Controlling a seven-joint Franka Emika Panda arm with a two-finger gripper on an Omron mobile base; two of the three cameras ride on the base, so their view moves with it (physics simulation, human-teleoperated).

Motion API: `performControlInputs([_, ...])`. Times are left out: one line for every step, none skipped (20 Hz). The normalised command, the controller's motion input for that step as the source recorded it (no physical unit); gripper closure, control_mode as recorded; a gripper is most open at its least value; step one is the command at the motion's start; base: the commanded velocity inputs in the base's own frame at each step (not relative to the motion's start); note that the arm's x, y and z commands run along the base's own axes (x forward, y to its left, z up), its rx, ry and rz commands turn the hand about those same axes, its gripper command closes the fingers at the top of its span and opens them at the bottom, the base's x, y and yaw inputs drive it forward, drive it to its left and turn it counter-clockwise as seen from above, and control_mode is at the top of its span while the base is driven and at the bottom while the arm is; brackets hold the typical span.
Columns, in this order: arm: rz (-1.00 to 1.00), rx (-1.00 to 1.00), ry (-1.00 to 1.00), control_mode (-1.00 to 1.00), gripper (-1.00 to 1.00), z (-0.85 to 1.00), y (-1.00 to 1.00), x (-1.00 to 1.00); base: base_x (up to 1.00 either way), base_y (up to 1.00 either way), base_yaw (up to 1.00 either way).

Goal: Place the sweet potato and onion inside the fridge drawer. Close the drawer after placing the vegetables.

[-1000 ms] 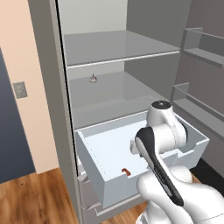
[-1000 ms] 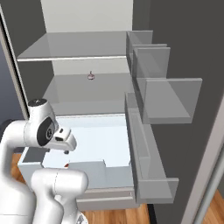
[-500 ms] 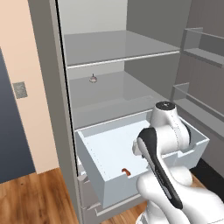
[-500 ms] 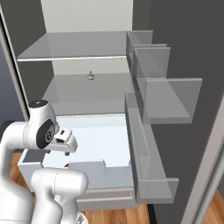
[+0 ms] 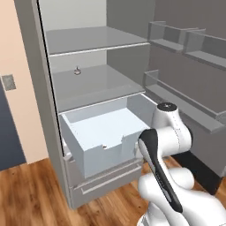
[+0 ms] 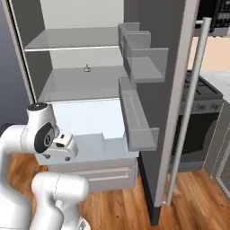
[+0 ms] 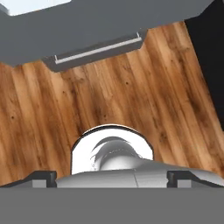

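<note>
Left base view has the fridge drawer (image 5: 103, 132) pulled out to take vegetables, while the fingers (image 7: 112, 177) stand spread, holding nothing.

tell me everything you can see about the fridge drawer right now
The fridge drawer is a wide, pale grey-white box with tall plain walls and a white floor; it looks like plastic. Its front wall has a notch cut on each side of the middle. It stands pulled out from the open fridge, level, just under the lowest shelf and above a flat-fronted grey drawer with a bar handle. The floor that shows looks bare but for the sweet potato by the front wall, though the robot's arm hides its right end in the left base view. Nothing else touches it.
</note>
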Motion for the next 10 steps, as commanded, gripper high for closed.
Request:
performControlInputs([0.0,0.0,0.0,1.0,-1.0,0.0,0.0,0.0,-0.7,0.09,-0.41])
performControlInputs([0.0,0.0,0.0,1.0,-1.0,0.0,0.0,0.0,-0.61,0.04,-0.48])
performControlInputs([0.0,0.0,0.0,1.0,-1.0,0.0,0.0,0.0,-0.55,0.0,-0.51])
performControlInputs([0.0,0.0,0.0,1.0,-1.0,0.0,0.0,0.0,-0.55,0.0,-0.52])
performControlInputs([0.0,0.0,0.0,1.0,-1.0,0.0,0.0,0.0,-0.55,0.0,-0.55])
performControlInputs([0.0,0.0,0.0,1.0,-1.0,0.0,0.0,0.0,-0.55,0.0,-0.57])
performControlInputs([0.0,0.0,0.0,1.0,-1.0,0.0,0.0,0.0,-0.53,0.0,-0.57])
performControlInputs([0.0,0.0,0.0,1.0,-1.0,0.0,0.0,0.0,-0.55,0.0,-0.57])
performControlInputs([0.0,0.0,0.0,1.0,-1.0,0.0,0.0,0.0,-0.51,-0.02,-0.57])
performControlInputs([0.0,0.0,0.0,1.0,-1.0,0.0,0.0,0.0,-0.49,-0.09,-0.56])
